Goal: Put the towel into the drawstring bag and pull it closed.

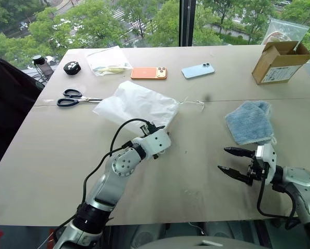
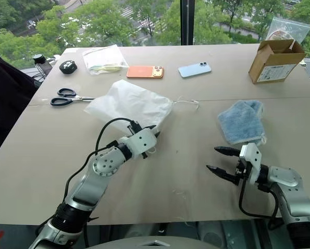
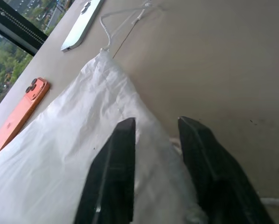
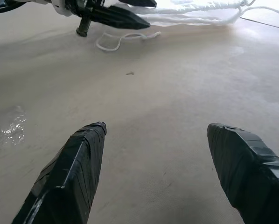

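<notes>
Daylight pours in from the window at twelve o'clock, soft and even across the table, bright without harshness. Shadows are faint: a pale one under the left arm, falling toward six o'clock. The drawstring bag glows nearly blown out (its folds barely read in the head views). In the left wrist view the black fingers loom soft and out of focus, the far phones stretched slantwise. In the right wrist view the near fingers look fairly sharp, a wet-looking glint sits at nine o'clock, and the top edge washes to white.
</notes>
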Tool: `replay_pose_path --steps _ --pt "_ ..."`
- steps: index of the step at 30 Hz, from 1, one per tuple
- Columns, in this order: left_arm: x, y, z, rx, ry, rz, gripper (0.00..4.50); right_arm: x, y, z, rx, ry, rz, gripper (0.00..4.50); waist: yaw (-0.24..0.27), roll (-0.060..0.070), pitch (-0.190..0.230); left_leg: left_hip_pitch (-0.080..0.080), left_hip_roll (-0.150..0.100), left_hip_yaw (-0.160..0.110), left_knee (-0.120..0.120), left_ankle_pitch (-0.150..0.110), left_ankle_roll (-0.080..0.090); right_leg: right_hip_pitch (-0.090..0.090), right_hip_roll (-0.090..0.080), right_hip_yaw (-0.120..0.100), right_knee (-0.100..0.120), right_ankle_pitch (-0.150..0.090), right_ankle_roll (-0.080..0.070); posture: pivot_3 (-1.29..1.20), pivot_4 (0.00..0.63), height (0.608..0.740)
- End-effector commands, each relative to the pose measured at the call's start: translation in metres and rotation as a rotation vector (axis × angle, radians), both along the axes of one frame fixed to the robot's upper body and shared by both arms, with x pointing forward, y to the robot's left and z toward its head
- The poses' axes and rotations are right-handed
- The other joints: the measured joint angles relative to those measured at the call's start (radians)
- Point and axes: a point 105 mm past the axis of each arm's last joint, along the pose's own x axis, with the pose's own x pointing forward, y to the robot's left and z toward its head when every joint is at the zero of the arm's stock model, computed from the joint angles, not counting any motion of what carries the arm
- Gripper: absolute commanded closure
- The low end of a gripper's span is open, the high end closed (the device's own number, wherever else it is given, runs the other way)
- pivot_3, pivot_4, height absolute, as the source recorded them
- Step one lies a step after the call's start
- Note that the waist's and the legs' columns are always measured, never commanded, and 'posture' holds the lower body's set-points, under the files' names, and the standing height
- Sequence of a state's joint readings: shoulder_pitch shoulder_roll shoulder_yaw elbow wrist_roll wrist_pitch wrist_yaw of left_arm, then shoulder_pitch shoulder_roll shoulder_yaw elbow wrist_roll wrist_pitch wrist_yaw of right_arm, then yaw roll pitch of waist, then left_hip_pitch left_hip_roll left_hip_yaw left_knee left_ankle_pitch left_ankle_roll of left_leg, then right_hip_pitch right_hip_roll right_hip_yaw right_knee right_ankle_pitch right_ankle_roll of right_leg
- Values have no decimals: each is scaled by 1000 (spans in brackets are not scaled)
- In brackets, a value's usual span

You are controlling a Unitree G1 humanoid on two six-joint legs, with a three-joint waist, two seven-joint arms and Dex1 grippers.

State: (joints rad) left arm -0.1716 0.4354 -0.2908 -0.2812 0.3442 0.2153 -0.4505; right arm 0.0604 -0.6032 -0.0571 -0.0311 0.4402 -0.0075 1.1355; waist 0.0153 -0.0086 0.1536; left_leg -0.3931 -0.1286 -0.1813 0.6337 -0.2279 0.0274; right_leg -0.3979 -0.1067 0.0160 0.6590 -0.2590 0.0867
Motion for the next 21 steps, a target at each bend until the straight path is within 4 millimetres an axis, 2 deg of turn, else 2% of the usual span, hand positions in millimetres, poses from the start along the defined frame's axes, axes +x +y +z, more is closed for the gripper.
replay_pose_path --steps 1,9,15,16,17,19,20,21 --pt "-1 3 9 -13 -42 19 4439 2 0 13 11 -57 0 791 0 0 0 0 0 0 0 0 0 0 0 0 0 0 0 0 150 740" --pt "8 14 25 -104 -97 76 4439 3 0 13 23 -61 -9 791 0 0 0 0 0 0 0 0 0 0 0 0 0 0 0 0 150 740" --pt "12 35 28 -83 -142 190 4439 3 1 11 29 -60 -11 791 0 0 0 0 0 0 0 0 0 0 0 0 0 0 0 0 150 740" --pt "11 36 28 -94 -137 185 4196 3 1 10 29 -59 -11 791 0 0 0 0 0 0 0 0 0 0 0 0 0 0 0 0 150 740" --pt "8 39 27 -100 -127 191 4196 3 1 10 30 -58 -11 791 0 0 0 0 0 0 0 0 0 0 0 0 0 0 0 0 150 740" --pt "4 47 21 -57 -131 198 3567 2 2 8 31 -56 -10 791 -1 0 0 0 0 0 0 0 0 0 0 0 0 0 0 0 150 740" --pt "2 49 19 -29 -141 199 3436 2 2 8 31 -55 -10 791 -2 0 0 0 0 0 0 0 0 0 0 0 0 0 0 0 150 740" --pt "1 52 18 -5 -149 201 2848 2 2 8 32 -55 -9 791 -1 0 0 0 0 0 0 0 0 0 0 0 0 0 0 0 150 740"
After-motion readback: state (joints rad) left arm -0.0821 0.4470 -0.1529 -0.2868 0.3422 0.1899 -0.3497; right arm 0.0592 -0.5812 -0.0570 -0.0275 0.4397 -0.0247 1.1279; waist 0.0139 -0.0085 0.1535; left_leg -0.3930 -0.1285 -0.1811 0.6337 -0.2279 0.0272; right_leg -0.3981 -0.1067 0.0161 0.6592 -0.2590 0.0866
